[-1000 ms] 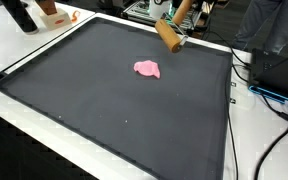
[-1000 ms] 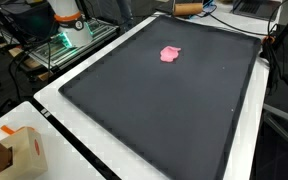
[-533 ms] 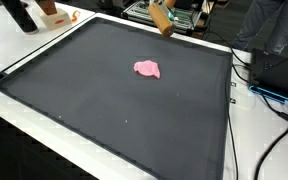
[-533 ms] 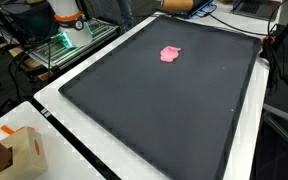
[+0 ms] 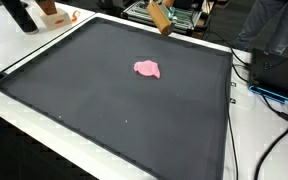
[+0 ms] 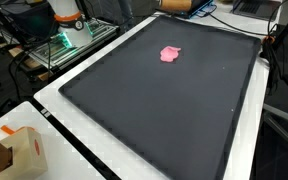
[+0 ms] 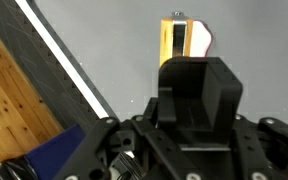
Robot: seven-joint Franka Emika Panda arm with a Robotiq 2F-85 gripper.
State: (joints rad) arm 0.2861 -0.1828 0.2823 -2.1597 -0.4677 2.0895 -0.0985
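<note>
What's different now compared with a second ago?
The wooden block moved up and away from the far edge of the black mat, held in the air. For the last half second it has moved slowly. The pink lump stayed put.

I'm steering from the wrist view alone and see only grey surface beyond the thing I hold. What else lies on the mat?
Observer: A pink lump lies near the middle of the black mat.
Operator: Am I close to it?
Observer: No. In an exterior view the brown block you hold hangs tilted over the mat's far edge, well apart from the lump.
Operator: Anything off the mat?
Observer: A small cardboard box stands beyond the opposite corner.
</note>
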